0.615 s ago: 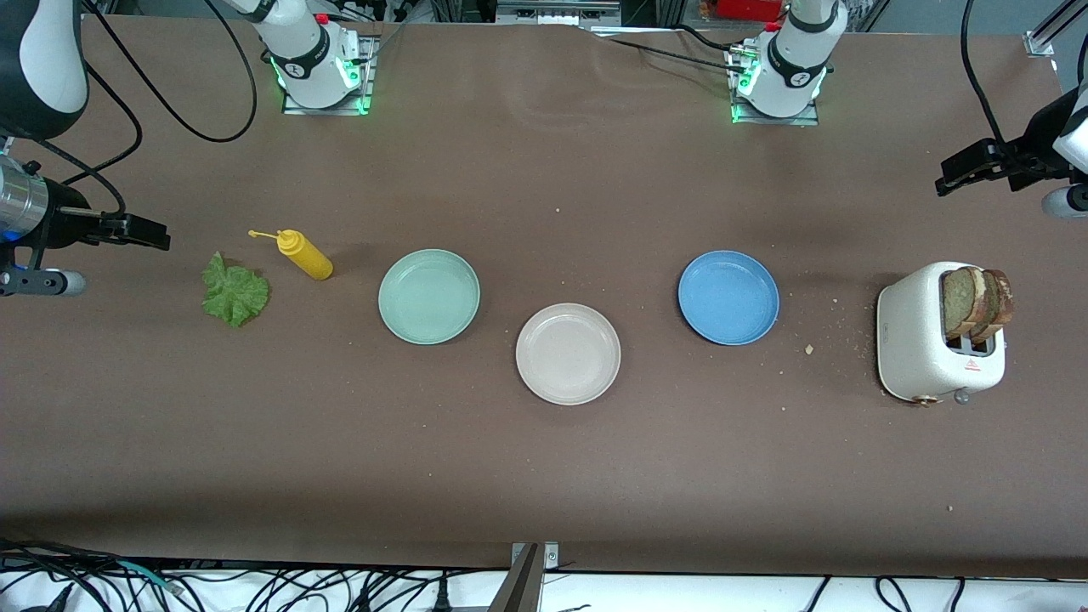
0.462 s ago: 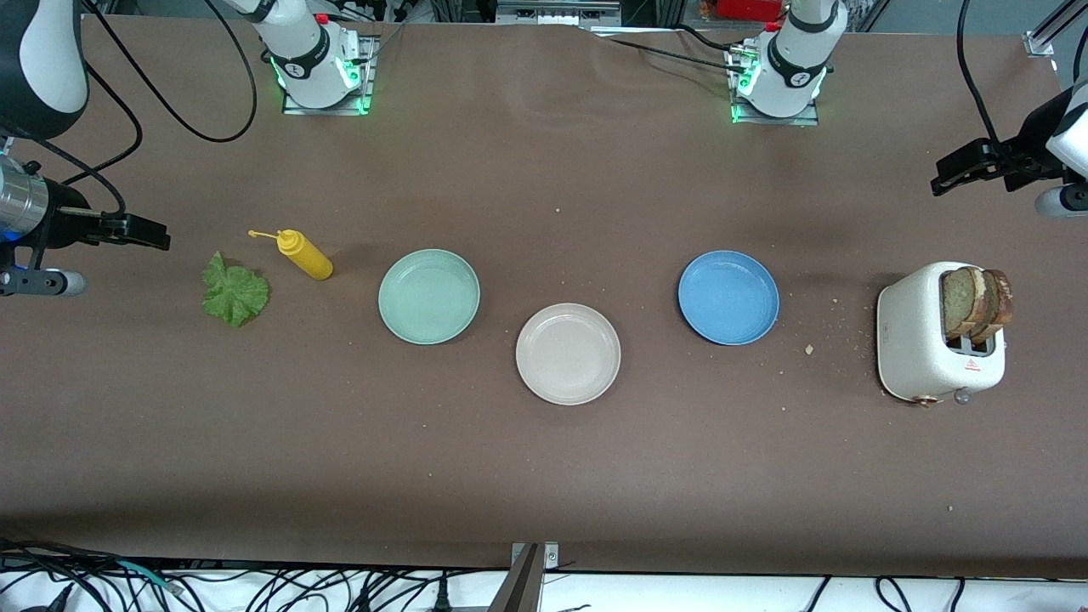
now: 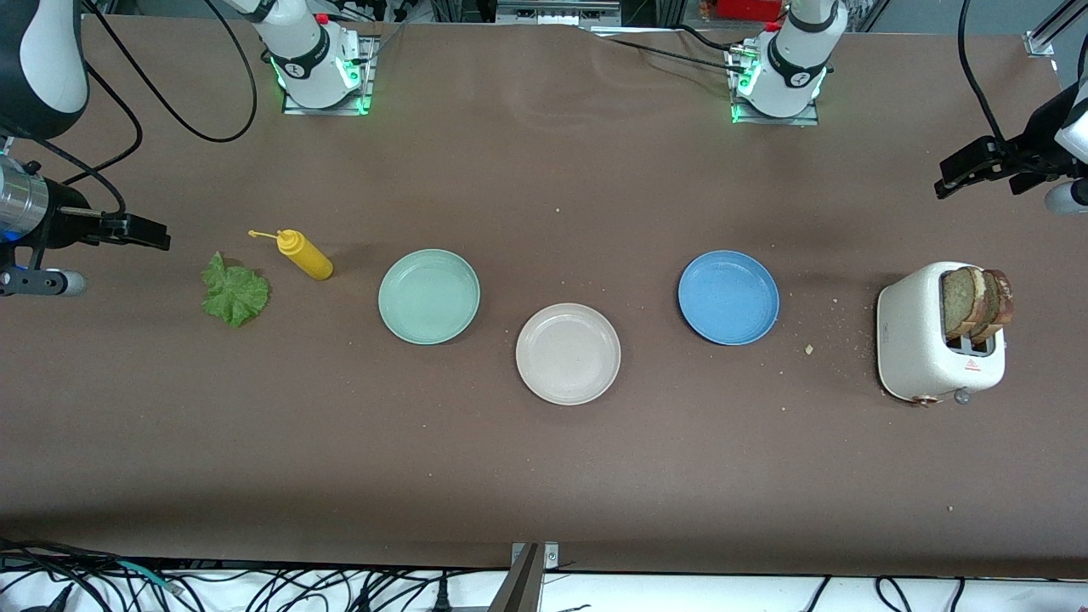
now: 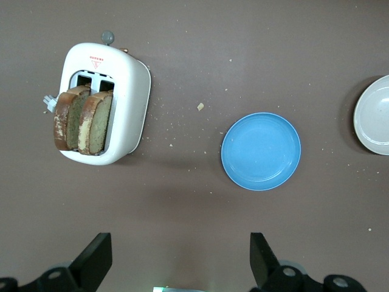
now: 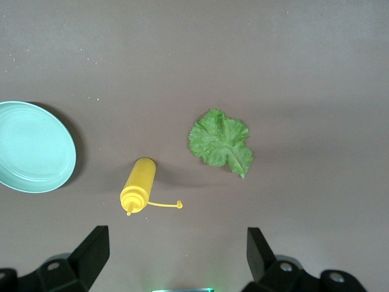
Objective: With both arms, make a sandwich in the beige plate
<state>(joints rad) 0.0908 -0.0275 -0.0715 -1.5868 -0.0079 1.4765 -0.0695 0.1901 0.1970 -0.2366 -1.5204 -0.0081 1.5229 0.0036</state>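
Observation:
The beige plate (image 3: pixel 568 354) lies empty mid-table; its edge shows in the left wrist view (image 4: pixel 374 115). Two bread slices (image 3: pixel 977 302) stand upright in the white toaster (image 3: pixel 918 340) at the left arm's end, and they also show in the left wrist view (image 4: pixel 82 118). The lettuce leaf (image 3: pixel 235 293) lies flat at the right arm's end and shows in the right wrist view (image 5: pixel 220 143). My left gripper (image 3: pixel 956 174) (image 4: pixel 180 261) is open and empty over bare table beside the toaster. My right gripper (image 3: pixel 149 234) (image 5: pixel 176 261) is open and empty over bare table beside the lettuce.
A yellow squeeze bottle (image 3: pixel 304 253) lies beside the lettuce. A mint-green plate (image 3: pixel 429 296) and a blue plate (image 3: pixel 728 297) flank the beige plate. Crumbs lie between the blue plate and the toaster.
The left arm has shifted slightly at the table's end. The right arm and all the objects have not moved.

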